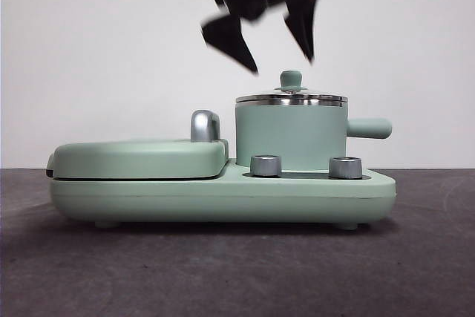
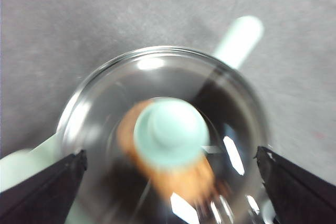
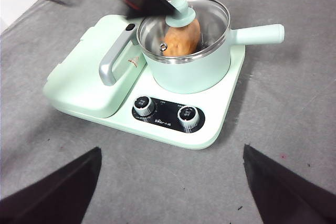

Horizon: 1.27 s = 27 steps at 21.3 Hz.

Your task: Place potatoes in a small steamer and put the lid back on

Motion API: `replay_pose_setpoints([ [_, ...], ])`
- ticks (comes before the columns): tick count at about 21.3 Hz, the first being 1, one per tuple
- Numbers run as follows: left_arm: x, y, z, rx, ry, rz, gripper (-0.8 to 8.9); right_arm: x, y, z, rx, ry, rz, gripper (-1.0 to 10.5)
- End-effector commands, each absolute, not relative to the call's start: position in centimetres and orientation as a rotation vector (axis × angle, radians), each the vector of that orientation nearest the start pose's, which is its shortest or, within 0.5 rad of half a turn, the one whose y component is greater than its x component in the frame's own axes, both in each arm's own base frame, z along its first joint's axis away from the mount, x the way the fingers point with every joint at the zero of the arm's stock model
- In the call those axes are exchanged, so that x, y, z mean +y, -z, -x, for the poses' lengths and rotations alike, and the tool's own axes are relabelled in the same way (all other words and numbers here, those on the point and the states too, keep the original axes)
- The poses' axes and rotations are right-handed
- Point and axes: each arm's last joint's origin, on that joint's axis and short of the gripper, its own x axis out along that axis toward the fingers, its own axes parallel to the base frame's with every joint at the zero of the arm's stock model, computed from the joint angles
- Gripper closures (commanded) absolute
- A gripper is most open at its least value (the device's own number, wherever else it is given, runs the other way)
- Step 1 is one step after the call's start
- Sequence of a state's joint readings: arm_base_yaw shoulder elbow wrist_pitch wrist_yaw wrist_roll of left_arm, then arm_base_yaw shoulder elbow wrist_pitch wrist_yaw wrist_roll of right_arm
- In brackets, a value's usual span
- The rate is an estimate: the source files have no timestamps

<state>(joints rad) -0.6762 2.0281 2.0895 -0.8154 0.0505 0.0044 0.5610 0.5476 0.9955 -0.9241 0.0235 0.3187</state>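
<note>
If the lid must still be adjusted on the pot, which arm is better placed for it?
Probably the left. The left gripper hangs open right above the lid, whose knob sits between its jaws. The right gripper is open but waits further off, in front of the cooker.

The left gripper [image 1: 280, 56] has two black, pointed wedge jaws under a dark wrist with a green glint.
</note>
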Motion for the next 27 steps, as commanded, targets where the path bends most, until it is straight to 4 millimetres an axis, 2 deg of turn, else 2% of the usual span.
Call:
replay_pose_setpoints([
  [1, -25.2, -41.5, -30.9, 0.649, 0.707, -0.219, 2.81, 4.1, -35.9, -6.5, 0.537, -0.453, -0.173, 5.2],
  [4, -21.1, -45.3, -25.7, 0.717, 0.692, -0.201, 2.85, 4.1, -35.9, -6.5, 0.534, -0.465, -0.15, 5.2],
  [7, -17.1, -46.6, -20.6, 0.725, 0.721, -0.178, 2.99, 4.2, -35.9, -6.4, 0.541, -0.515, -0.146, 5.2],
  [10, -12.9, -44.5, -15.3, 0.686, 0.723, -0.147, 3.23, 4.4, -35.9, -6.3, 0.554, -0.593, -0.146, 5.2],
  [13, -10.4, -42.2, -12.3, 0.62, 0.715, -0.076, 3.24, 4.4, -35.9, -6.2, 0.556, -0.616, -0.143, 5.2],
  [15, -9.1, -40.6, -10.8, 0.567, 0.696, -0.043, 3.32, 4.5, -35.9, -6.3, 0.552, -0.635, -0.125, 5.2],
  [18, -7.5, -37.8, -9.1, 0.522, 0.651, -0.029, 4.9, 4.5, -35.8, -6.3, 0.55, -0.64, -0.104, 5.2],
  [20, -6.8, -35.9, -8.2, 0.53, 0.642, 0.002, 6.96, 4.6, -35.8, -6.3, 0.549, -0.648, -0.097, 5.7],
  [21, -6.6, -35.1, -8.0, 0.537, 0.639, 0.01, 8.19, 4.6, -35.8, -6.3, 0.55, -0.666, -0.09, 7.2],
  [22, -6.3, -34.3, -7.6, 0.545, 0.635, 0.02, 7.98, 4.6, -35.8, -6.3, 0.547, -0.689, -0.077, 9.8],
  [23, -6.1, -33.7, -7.5, 0.549, 0.63, 0.018, 8.05, 4.6, -35.8, -6.3, 0.542, -0.693, -0.066, 9.1],
  [27, -5.7, -31.6, -6.9, 0.632, 0.609, -0.015, 8.04, 4.6, -35.8, -6.3, 0.541, -0.664, -0.072, 9.4],
])
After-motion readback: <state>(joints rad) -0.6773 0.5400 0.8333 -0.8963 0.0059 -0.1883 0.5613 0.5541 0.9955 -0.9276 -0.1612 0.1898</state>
